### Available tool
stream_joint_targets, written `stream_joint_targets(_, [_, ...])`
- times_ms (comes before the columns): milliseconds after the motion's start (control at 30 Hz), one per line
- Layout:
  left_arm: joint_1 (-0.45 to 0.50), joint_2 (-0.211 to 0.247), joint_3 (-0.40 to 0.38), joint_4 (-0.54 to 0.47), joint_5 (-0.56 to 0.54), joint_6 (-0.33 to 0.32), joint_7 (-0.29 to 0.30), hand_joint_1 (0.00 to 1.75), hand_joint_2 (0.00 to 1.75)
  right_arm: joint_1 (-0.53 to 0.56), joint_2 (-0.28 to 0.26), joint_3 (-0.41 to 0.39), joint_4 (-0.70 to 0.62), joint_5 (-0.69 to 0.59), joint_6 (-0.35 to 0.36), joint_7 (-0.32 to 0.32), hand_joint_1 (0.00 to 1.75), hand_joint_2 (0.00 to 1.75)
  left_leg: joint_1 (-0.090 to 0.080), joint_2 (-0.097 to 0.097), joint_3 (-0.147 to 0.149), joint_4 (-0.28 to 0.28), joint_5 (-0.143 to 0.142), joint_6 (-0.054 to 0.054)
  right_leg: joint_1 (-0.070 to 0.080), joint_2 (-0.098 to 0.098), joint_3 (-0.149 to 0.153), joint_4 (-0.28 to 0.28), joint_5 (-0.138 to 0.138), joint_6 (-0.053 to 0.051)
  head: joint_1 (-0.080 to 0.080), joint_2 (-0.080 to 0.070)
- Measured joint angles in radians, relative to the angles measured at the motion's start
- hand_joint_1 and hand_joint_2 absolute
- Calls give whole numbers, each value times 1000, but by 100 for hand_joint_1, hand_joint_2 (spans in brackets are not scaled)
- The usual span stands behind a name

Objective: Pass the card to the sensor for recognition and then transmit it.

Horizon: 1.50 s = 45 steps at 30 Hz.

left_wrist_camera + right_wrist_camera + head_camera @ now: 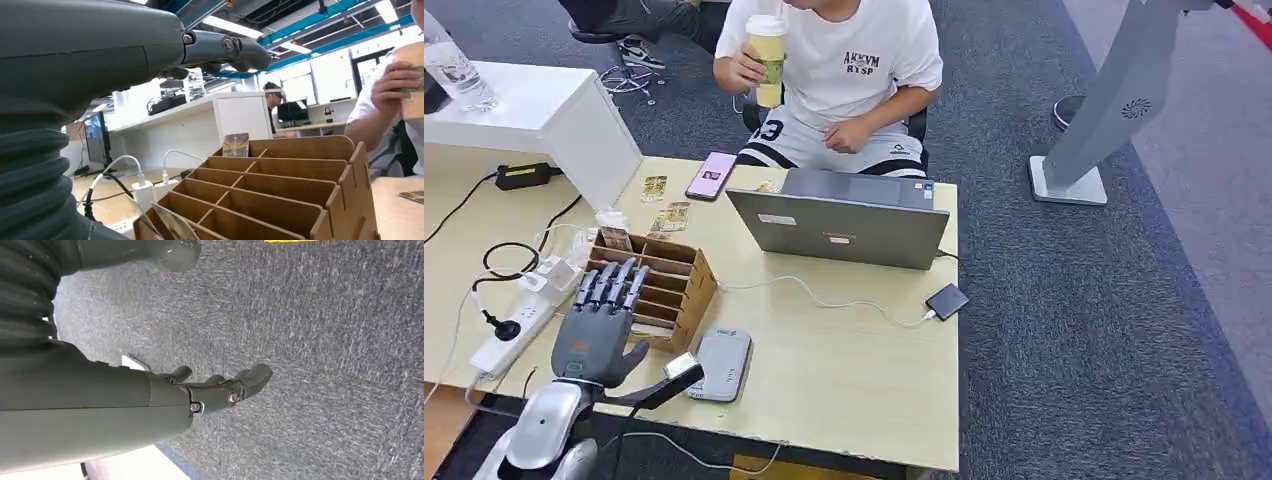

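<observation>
The left hand [596, 325] hovers with its fingers spread flat and holding nothing, over the near end of the wooden slotted card holder [667, 285] at the left of the pale wood surface [844, 370]. One card [235, 144] stands upright in the holder's far slot, and another card [172, 224] leans in a near slot close under the hand. Just right of the hand, a grey card sensor [720, 364] lies flat near the surface's near edge. Two more cards [664, 203] lie on the surface beyond the holder, beside a pink phone [711, 175]. A grey laptop [844, 222] stands open toward a seated person [839, 75] at the far side, who holds a cup [767, 55]. A white power strip [519, 318] lies left of the holder. The right hand [225, 387] hangs above grey carpet [325, 340], fingers held open and holding nothing.
</observation>
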Motion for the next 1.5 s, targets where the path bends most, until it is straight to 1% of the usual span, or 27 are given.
stream_joint_targets(100, [2, 1, 0, 0, 2, -24, 2, 0, 175, 0, 0, 0, 0, 0, 0, 0, 0, 175, 0, 0, 0, 0, 0, 0, 0, 0, 0, 0, 0, 0, 0, 0])
stream_joint_targets(133, [2, 4, 0, 1, 5, -52, 6, 0, 175, 0, -1, 0, 0, 1, 2, 0, 0, 175, 0, 0, 0, 0, 0, 0, 0, 0, 0, 0, 0, 0, 0, 0])
stream_joint_targets(233, [3, 17, 3, 10, 11, -83, 11, 0, 175, 0, -2, 0, 0, 2, 14, 3, 0, 175, 0, 0, 0, 0, 0, 0, 0, 0, 0, 0, 0, 0, 0, 0])
stream_joint_targets(533, [6, 35, 7, 25, 29, -100, 10, 0, 175, 0, -5, 0, 0, 3, 29, 3, 0, 175, 0, 0, 0, 0, 0, 0, 0, 0, 0, 0, 0, 0, 0, 0])
stream_joint_targets(867, [6, 40, 8, 25, 34, -102, 9, 0, 175, 0, -8, 0, 0, 9, 29, 2, 0, 175, 0, 0, 0, 0, 0, 0, 0, 0, 0, 0, 0, 0, 0, 0])
stream_joint_targets(1233, [-30, 34, 8, 39, 66, -113, -10, 0, 175, 0, -11, 16, 0, 34, 36, -11, 0, 175, 0, 0, 0, 0, 0, 0, 0, 0, 0, 0, 0, 0, 0, 0])
stream_joint_targets(1333, [-44, 31, 8, 47, 68, -117, -10, 0, 175, -1, -12, 16, 0, 17, 52, -12, 0, 175, 0, 0, 0, 0, 0, 0, 0, 0, 0, 0, 0, 0, 0, 0])
stream_joint_targets(1500, [-58, 26, 7, 62, 77, -125, -12, 0, 175, -1, -13, 16, 0, 13, 57, -12, 0, 175, 0, 0, 0, 0, 0, 0, 0, 0, 0, 0, 0, 0, 0, 0])
